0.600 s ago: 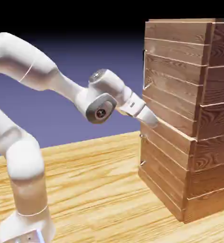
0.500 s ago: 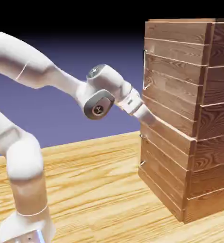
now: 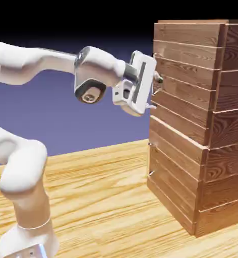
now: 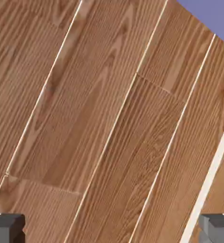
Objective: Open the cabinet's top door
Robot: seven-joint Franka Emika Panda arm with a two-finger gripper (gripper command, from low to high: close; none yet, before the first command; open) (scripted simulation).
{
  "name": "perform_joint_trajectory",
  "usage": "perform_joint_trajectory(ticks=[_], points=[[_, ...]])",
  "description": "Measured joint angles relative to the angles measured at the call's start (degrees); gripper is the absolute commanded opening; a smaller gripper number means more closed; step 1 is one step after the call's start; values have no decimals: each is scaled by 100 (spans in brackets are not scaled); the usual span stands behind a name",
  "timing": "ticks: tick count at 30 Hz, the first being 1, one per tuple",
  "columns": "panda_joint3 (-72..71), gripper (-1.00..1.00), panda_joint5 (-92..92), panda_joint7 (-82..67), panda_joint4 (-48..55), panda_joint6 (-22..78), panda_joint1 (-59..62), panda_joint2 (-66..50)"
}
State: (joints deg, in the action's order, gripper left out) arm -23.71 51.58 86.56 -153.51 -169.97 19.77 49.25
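In the exterior view, the hand [image 3: 155, 92] has changed its place: a half second ago it pointed downward near the gap between the two panels, and now it is raised in front of the top door [image 3: 184, 75], turned to face it. The door is the upper front panel of the cabinet [image 3: 232, 131], on the exterior view's right, and it looks closed. The handle [image 3: 154, 90] is at its far edge, just beside the fingers; if they touch it, I cannot tell. For the task this is progress, I think, because the hand is now at the height of the handle, but the pulling remains to do. In the hand view, the two fingertips [image 4: 112, 230] are spread wide, with only wooden planks [image 4: 104, 109] behind them and nothing pinched; the handle does not show here.
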Motion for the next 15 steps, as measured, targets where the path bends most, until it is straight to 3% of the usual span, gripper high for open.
perform_joint_trajectory(ticks=[15], points=[[-1718,100,3738,3196,543,293,1483,1202]])
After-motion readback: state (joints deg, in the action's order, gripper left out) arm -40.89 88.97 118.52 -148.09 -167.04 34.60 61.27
